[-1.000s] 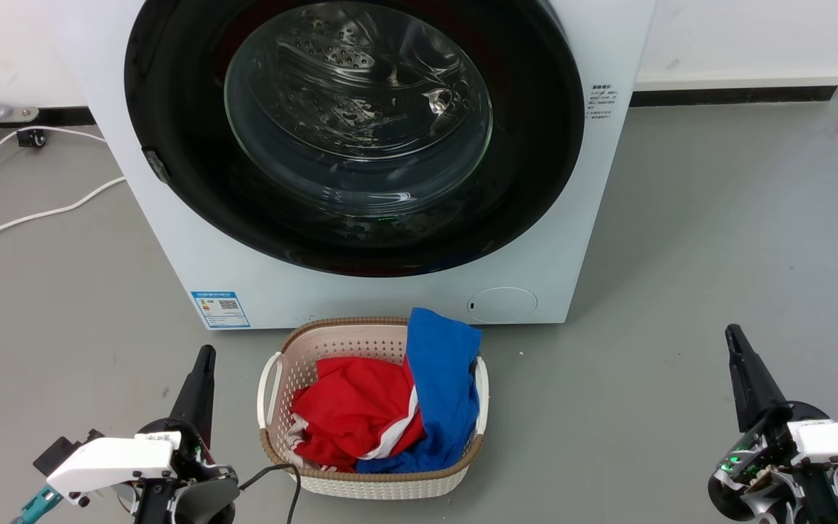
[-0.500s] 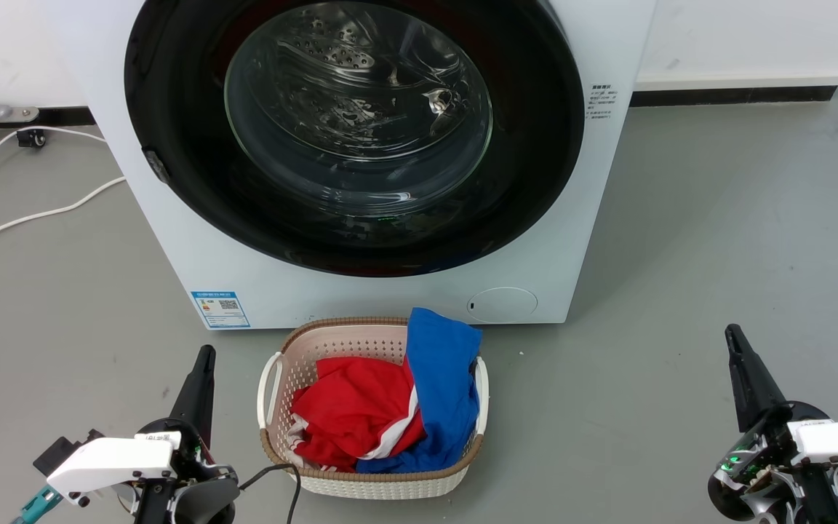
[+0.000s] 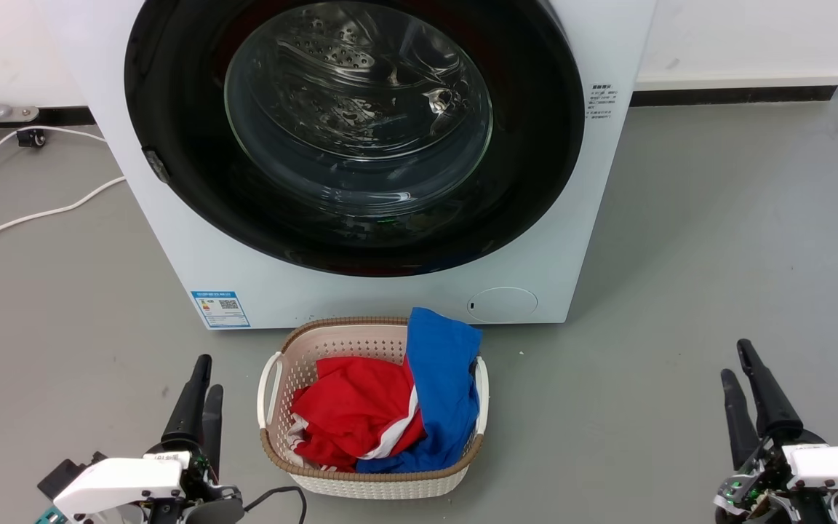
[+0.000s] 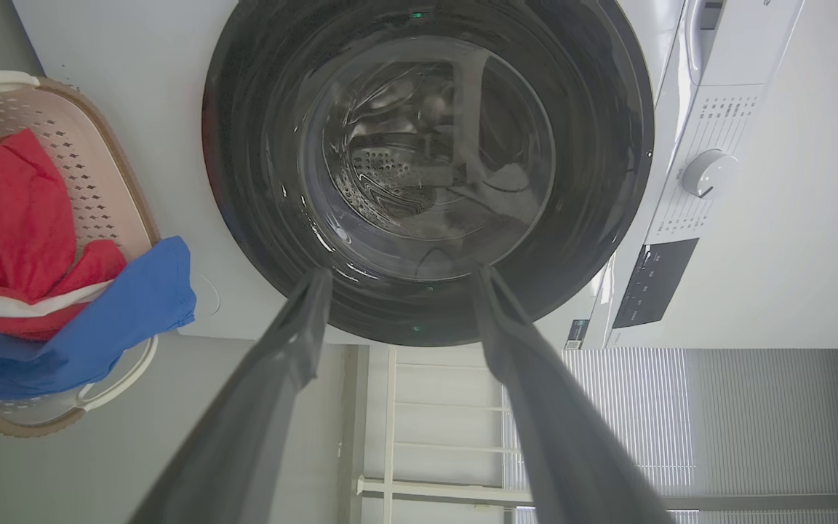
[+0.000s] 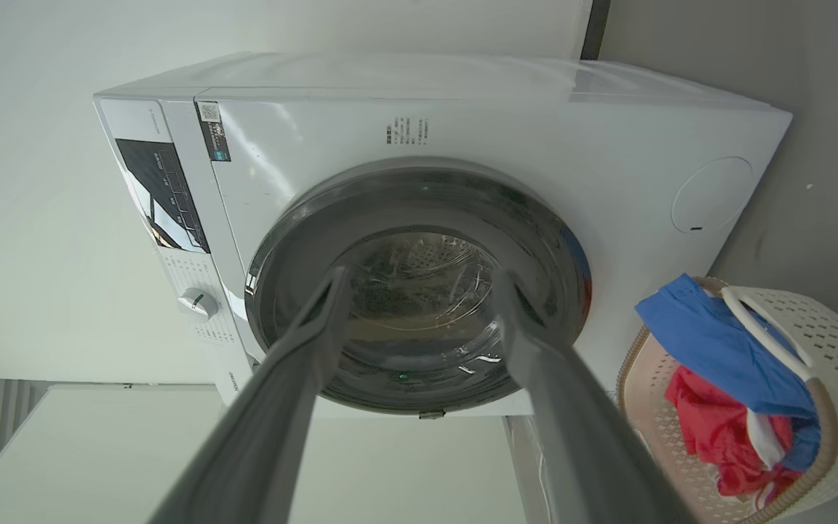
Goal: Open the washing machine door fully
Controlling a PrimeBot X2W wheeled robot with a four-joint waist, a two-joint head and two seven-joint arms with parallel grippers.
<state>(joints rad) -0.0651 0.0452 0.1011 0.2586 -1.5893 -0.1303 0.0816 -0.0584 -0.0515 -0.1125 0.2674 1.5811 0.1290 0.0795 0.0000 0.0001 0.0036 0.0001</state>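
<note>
The washing machine door (image 3: 172,145) is shut flat and covers most of the washer's front, just behind the clothes basket (image 3: 271,378). The left gripper (image 3: 207,375) and right gripper (image 3: 735,358) hang low on each side, well apart from it. Their fingers are spread, probably ready to reach its edge.

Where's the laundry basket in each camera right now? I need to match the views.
Head view: laundry basket at bottom centre.
Left wrist view: laundry basket at the left edge, seen sideways.
Right wrist view: laundry basket in the lower right corner.
Shared landmark: the round black washing machine door, near the middle of every view.
</note>
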